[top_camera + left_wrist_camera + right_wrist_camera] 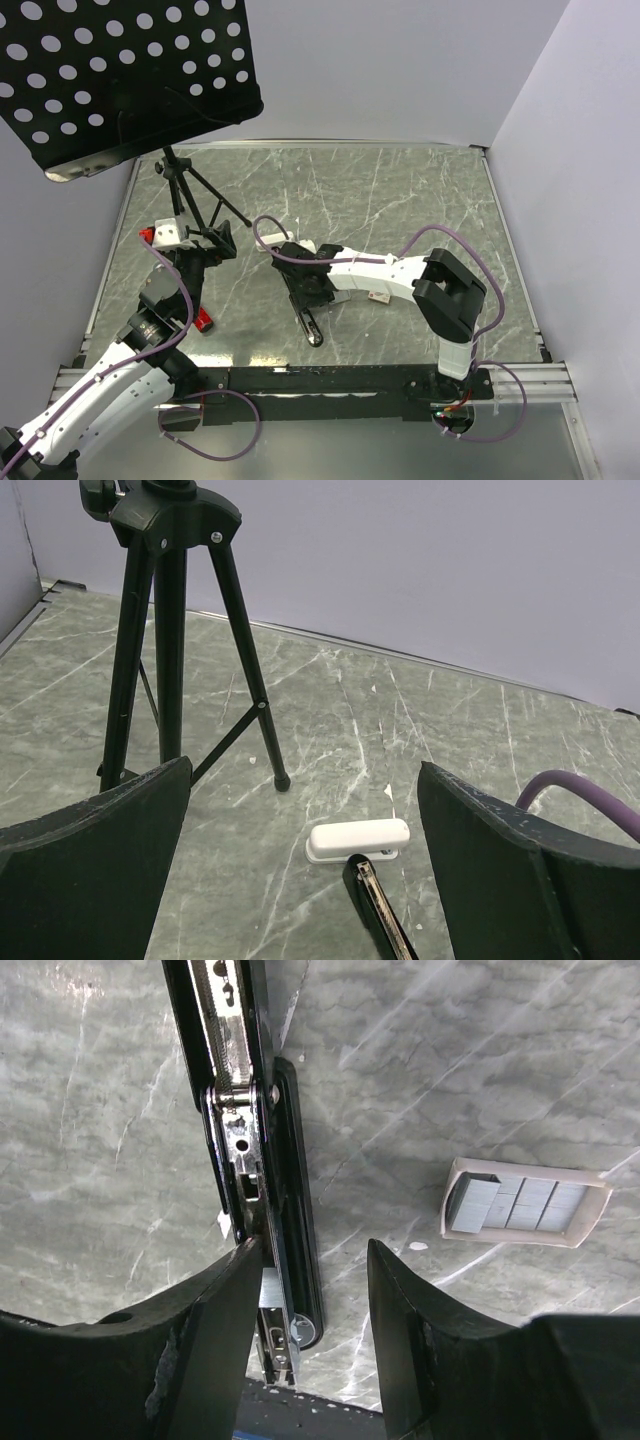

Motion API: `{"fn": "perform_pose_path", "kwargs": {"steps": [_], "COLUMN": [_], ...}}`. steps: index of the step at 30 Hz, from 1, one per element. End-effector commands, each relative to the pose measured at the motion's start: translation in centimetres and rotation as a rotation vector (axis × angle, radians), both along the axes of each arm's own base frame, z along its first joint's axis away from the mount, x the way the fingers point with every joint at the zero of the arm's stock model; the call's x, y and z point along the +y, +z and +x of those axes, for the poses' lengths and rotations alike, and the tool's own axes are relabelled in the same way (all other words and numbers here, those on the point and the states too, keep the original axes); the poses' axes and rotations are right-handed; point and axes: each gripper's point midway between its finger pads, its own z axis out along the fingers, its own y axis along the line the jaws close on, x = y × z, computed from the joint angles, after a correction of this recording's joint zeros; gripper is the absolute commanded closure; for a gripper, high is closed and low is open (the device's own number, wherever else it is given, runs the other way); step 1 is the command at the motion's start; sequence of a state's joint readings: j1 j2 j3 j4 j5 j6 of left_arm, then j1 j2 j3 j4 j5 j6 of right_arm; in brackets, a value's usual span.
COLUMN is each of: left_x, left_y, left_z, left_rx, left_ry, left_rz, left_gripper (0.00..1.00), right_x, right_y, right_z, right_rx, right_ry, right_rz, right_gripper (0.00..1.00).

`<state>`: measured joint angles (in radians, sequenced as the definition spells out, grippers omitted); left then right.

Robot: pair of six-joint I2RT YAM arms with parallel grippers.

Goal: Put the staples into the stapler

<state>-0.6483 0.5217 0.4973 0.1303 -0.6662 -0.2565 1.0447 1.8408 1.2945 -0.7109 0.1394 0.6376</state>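
Stapler (240, 1140): lies opened out near the middle of the worktop (450, 1060), black, with its metal rail (232, 1080) facing up, running 12 to 6 o'clock in the right wrist view. Right end effector (315, 1255): hangs over the stapler's rounded 6 o'clock end, half-wide, gripping nothing, with the left finger (200, 1340) against or just over the rail and the right finger (420, 1360) clear of the black base, bare stone between. Small silvery bit (270, 1288) at the rail beside the left finger: too hidden to name. Staples (525, 1203): rest at 3 o'clock of the stapler, near it but apart, as grey strips side by side in a pale open tray (455, 1175), flat on the stone; in the top view, just below the right arm's white forearm. Left end effector (305, 770): spreads fully wide, holds nothing, hovers at 9 o'clock of the stapler, well apart from the staples. Faces a black tripod (165, 630) at 11 o'clock in its own view. Looks down at 6 o'clock on the stapler's tip, with a white oblong piece (358, 840) touching or just beyond it; cannot tell which. Tripod: bears a black perforated panel (120, 70) at 10 o'clock of the top view. Purple cable (580, 785): curves in at 3 o'clock of the left wrist view.
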Motion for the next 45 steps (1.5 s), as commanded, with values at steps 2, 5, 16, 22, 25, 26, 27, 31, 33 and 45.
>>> {"fn": "perform_pose_path", "kwargs": {"steps": [2, 5, 16, 22, 25, 26, 27, 31, 33, 45], "left_x": [-0.3, -0.3, -0.3, -0.4, -0.4, -0.4, -0.4, -0.4, -0.4, -1.4], "left_y": [0.6, 0.6, 0.5, 0.6, 0.5, 0.5, 0.5, 0.6, 0.6, -0.4], "left_z": [0.1, 0.1, 0.2, 0.2, 0.2, 0.2, 0.2, 0.1, 0.1, -1.0], "left_rx": [-0.020, -0.020, -0.016, -0.017, -0.016, -0.016, -0.016, -0.018, -0.016, 0.088], "left_ry": [-0.011, -0.011, -0.013, -0.016, -0.016, -0.016, -0.016, -0.018, -0.018, -0.085], "left_rz": [-0.021, -0.021, -0.020, -0.022, -0.021, -0.021, -0.023, -0.025, -0.024, -0.122], "left_gripper": [0.01, 0.01, 0.01, 0.01, 0.00, 0.01, 0.00, 0.00, 0.01, 0.01], "right_x": [-0.9, -1.3, -2.6, -2.9, -2.9, -2.9, -2.8, -2.2, -1.7, 3.2], "right_y": [0.2, 0.5, 0.7, 1.4, 1.6, 1.7, 1.9, 3.2, 4.2, 3.7], "right_z": [-1.4, -2.0, -4.6, -5.4, -5.6, -5.7, -5.6, -4.9, -4.1, -0.7], "right_rx": [0.032, 0.039, 0.067, 0.067, 0.069, 0.068, 0.063, 0.020, -0.013, -0.068], "right_ry": [0.020, 0.024, 0.045, 0.051, 0.053, 0.056, 0.056, 0.059, 0.063, 0.132], "right_rz": [-0.020, -0.026, -0.060, -0.059, -0.058, -0.060, -0.054, -0.019, 0.003, 0.065], "right_gripper": [0.46, 0.46, 0.46, 0.46, 0.46, 0.46, 0.46, 0.46, 0.46, 0.36]}}
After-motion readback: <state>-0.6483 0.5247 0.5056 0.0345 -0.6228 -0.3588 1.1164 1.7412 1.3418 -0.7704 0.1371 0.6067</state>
